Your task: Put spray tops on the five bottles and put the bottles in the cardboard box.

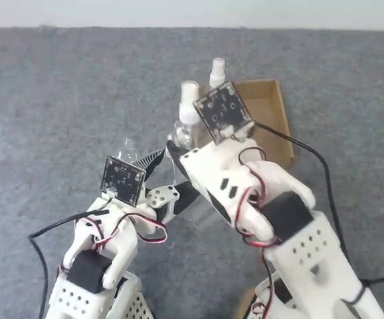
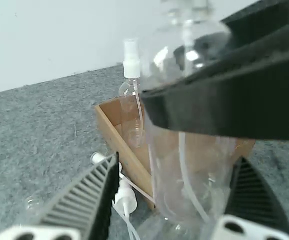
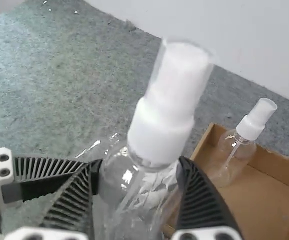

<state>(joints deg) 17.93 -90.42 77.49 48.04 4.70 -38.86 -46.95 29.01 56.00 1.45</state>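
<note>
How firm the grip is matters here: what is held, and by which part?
The right hand holds the bottle by its body, below the top; left hand open around it.

Mottled grey felt-like table cover (image 1: 66, 100), no pattern beyond the fleck. Open rectangular cardboard box (image 1: 275, 113): plain tan-brown. Round clear plastic bottle (image 3: 129, 185): colourless, with a white spray top (image 3: 172, 100). Second clear plastic bottle (image 3: 237, 147): same colourless body, white top. Ribbed fingers (image 2: 89, 200) of left gripper (image 2: 179, 167) and right gripper (image 3: 137, 167): black, parallel grooves. Moulded plastic arm shells (image 1: 238, 176): white. Thin wires (image 1: 248, 206): red, black, white.
</note>
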